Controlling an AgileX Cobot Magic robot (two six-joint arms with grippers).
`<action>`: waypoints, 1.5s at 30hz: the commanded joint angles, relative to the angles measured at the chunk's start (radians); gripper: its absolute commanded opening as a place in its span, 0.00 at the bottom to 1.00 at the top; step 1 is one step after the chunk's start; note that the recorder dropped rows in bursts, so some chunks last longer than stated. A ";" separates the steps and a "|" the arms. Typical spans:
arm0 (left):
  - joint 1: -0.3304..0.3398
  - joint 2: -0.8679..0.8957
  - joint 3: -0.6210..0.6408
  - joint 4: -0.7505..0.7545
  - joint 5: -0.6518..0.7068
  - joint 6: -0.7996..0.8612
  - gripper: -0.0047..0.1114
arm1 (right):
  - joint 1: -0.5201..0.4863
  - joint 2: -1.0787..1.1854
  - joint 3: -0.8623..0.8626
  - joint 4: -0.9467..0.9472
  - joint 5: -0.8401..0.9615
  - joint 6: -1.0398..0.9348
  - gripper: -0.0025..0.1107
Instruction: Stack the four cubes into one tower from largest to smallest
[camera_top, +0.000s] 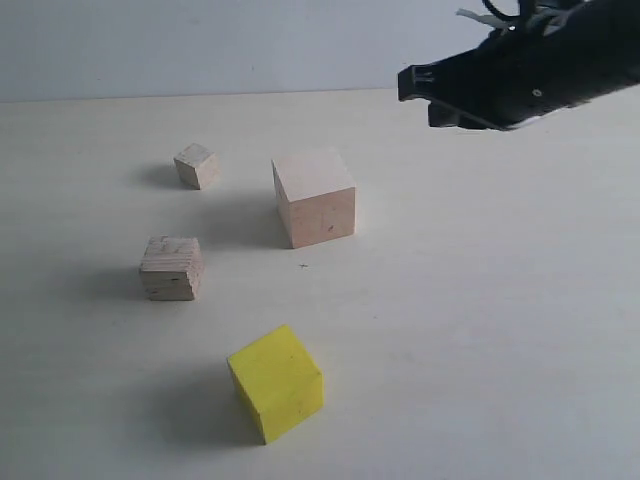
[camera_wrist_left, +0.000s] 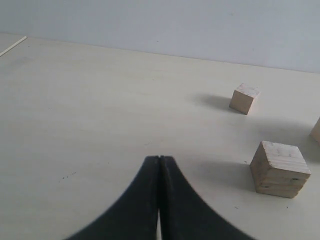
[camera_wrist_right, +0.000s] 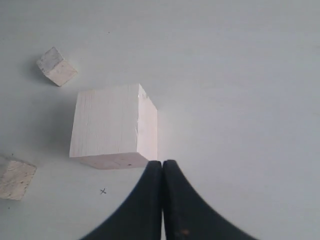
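Observation:
Four cubes sit apart on the pale table. The large pale pinkish cube (camera_top: 314, 196) (camera_wrist_right: 113, 126) stands mid-table. The bright yellow cube (camera_top: 276, 382) lies nearest the front. The grained light-wood cube (camera_top: 172, 268) (camera_wrist_left: 279, 168) (camera_wrist_right: 16, 179) sits at the left, the tiny pale cube (camera_top: 197, 165) (camera_wrist_left: 244, 98) (camera_wrist_right: 57, 66) behind it. My right gripper (camera_top: 415, 84) (camera_wrist_right: 162, 163) hangs shut and empty in the air, up and to the right of the large cube. My left gripper (camera_wrist_left: 159, 159) is shut on nothing, well above bare table; the exterior view does not show it.
A small pen mark (camera_top: 303, 266) (camera_wrist_right: 103, 191) dots the table just in front of the large cube. The table meets a plain pale wall (camera_top: 200, 45) at the back. A thin pale strip (camera_wrist_left: 13, 46) lies at the table's far corner in the left wrist view.

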 joint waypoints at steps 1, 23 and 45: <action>-0.006 -0.004 0.003 -0.001 -0.002 -0.001 0.04 | 0.004 0.158 -0.196 0.000 0.116 -0.077 0.02; -0.006 -0.004 0.003 -0.001 -0.002 -0.001 0.04 | 0.004 0.728 -0.858 0.173 0.425 -0.261 0.02; -0.006 -0.004 0.003 -0.001 -0.002 -0.001 0.04 | 0.004 0.818 -0.934 0.165 0.530 -0.195 0.02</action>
